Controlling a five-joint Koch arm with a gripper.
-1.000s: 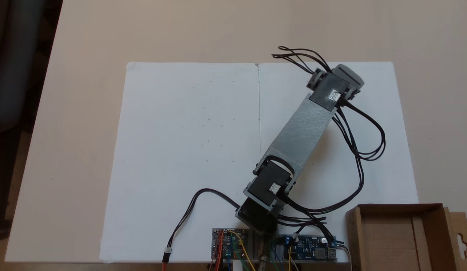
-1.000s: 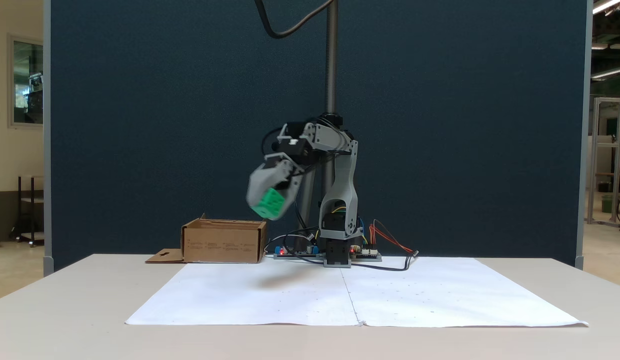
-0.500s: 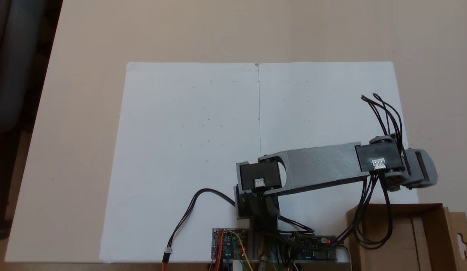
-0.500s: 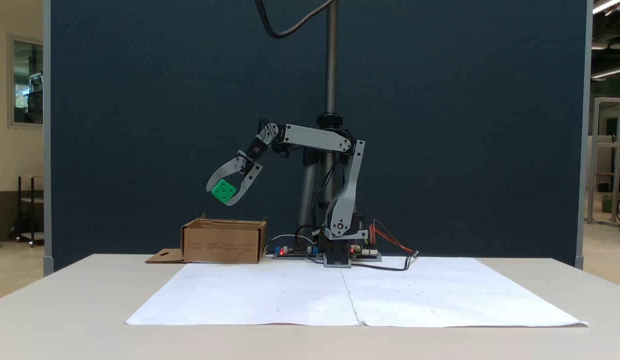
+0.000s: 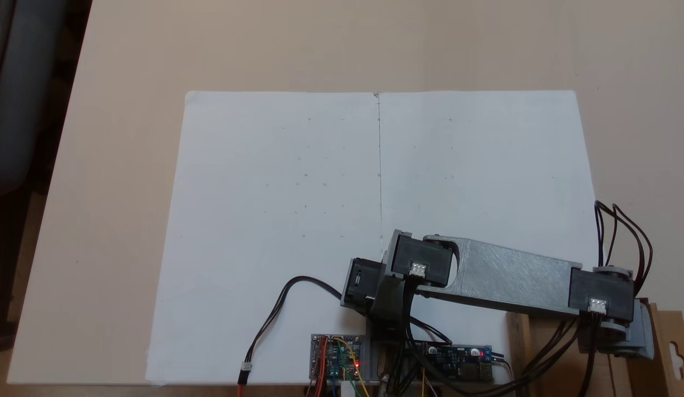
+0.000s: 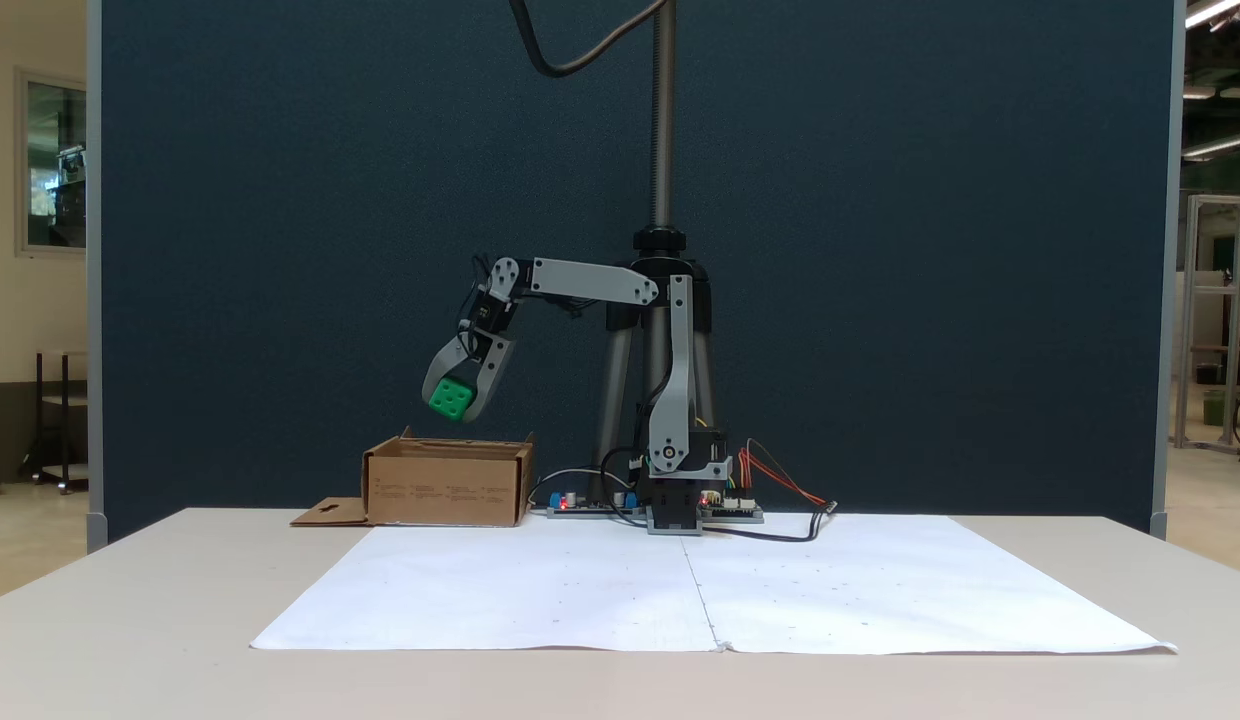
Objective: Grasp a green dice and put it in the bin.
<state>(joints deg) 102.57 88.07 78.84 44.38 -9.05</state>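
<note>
Hanging above the bin, the tool clenches the green dice between its two grey jaws, clear of the cardboard rim. The bin sits at the back left of the counter in this fixed view, beside the arm's base. To release well, the tool should probably lower a little toward the middle of the opening, then open, so the cube cannot bounce over the low walls. Open air surrounds the tool; white paper lies bare.
</note>
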